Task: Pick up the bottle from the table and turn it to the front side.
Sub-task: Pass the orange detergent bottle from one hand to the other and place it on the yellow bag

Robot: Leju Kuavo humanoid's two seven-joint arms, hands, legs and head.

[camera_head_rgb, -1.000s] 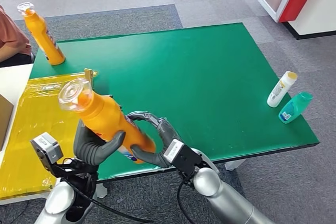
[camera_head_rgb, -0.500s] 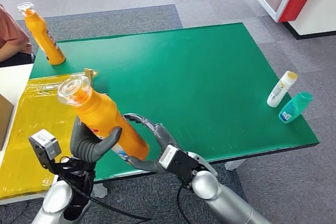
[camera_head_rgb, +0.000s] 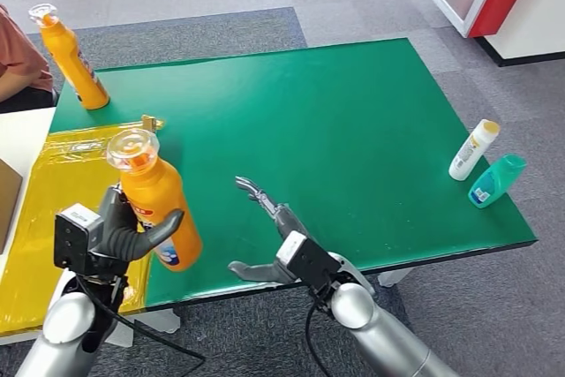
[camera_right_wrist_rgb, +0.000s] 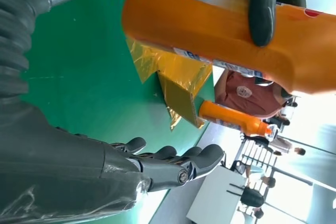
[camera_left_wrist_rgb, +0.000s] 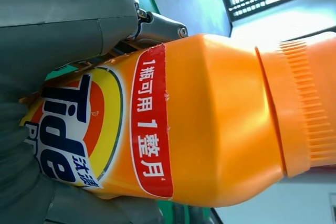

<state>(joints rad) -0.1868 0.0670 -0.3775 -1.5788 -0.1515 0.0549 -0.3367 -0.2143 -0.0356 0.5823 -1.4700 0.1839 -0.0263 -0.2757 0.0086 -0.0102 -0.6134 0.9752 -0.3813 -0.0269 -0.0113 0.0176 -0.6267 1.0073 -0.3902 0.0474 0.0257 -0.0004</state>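
My left hand (camera_head_rgb: 126,231) grips an orange Tide bottle (camera_head_rgb: 155,201) above the near left edge of the green table (camera_head_rgb: 346,130). The bottle stands nearly upright, its clear cap (camera_head_rgb: 132,148) on top. In the left wrist view the bottle (camera_left_wrist_rgb: 206,119) shows its Tide label, with my hand (camera_left_wrist_rgb: 59,24) wrapped round its lower part. My right hand (camera_head_rgb: 270,236) hovers beside the bottle with fingers spread and nothing in it. The right wrist view shows those spread fingers (camera_right_wrist_rgb: 174,163) apart from the bottle (camera_right_wrist_rgb: 238,30).
A second orange bottle (camera_head_rgb: 70,57) stands at the table's far left corner. A white bottle (camera_head_rgb: 473,149) and a teal bottle (camera_head_rgb: 496,180) stand near the right edge. A yellow sheet (camera_head_rgb: 60,192) covers the left side. A person (camera_head_rgb: 20,64) sits at the far left.
My right hand has let go of the bottle and drawn away to the right, fingers spread. My left hand has swung the bottle from tilted to nearly upright and moved left.
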